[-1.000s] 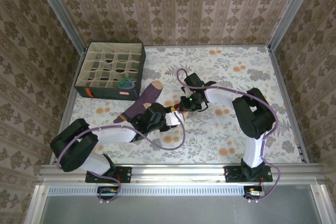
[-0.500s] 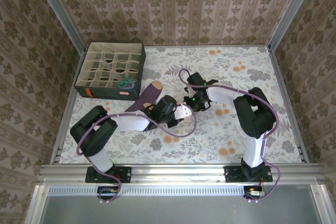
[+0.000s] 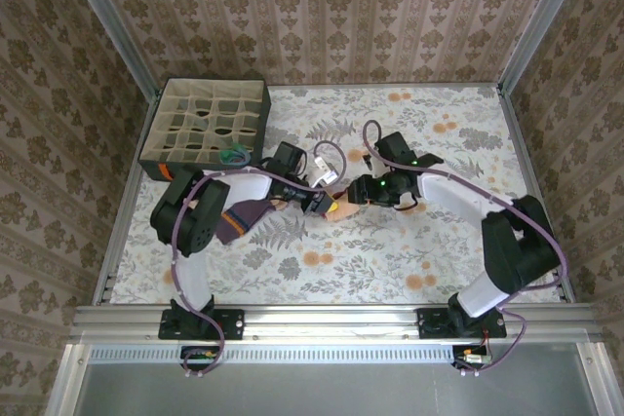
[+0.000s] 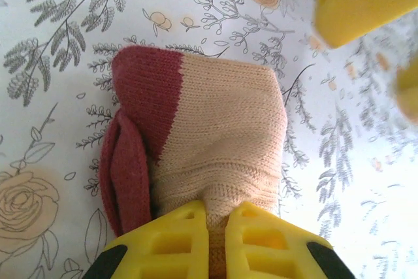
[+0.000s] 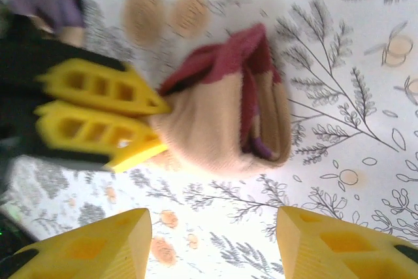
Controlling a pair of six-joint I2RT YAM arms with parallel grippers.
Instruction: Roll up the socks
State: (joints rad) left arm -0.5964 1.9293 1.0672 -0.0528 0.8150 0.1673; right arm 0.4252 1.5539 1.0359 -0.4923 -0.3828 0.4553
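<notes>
The peach sock (image 4: 215,129) sits bunched in a loose bundle, mid-frame in the top view. It's soft, light knit and looks springy enough to unfold if released, so I'd pinch across the thick folded layers, not the maroon toe. The left gripper (image 4: 219,217) is clamped tight on its edge. The right gripper (image 5: 212,227) hovers just beside, jaws well apart, holding nothing. The purple sock (image 3: 246,213) lies to the left.

The rolled peach-and-maroon knit sock (image 3: 343,209) lies midway across the flower-printed table (image 3: 458,241), the left gripper (image 3: 325,204) at its left, the right gripper (image 3: 363,192) at its right. The purple knit sock (image 3: 249,213) lies further left. The dark fabric grid box (image 3: 207,132) sits far left, a teal knit sock (image 3: 232,155) in a near compartment.
</notes>
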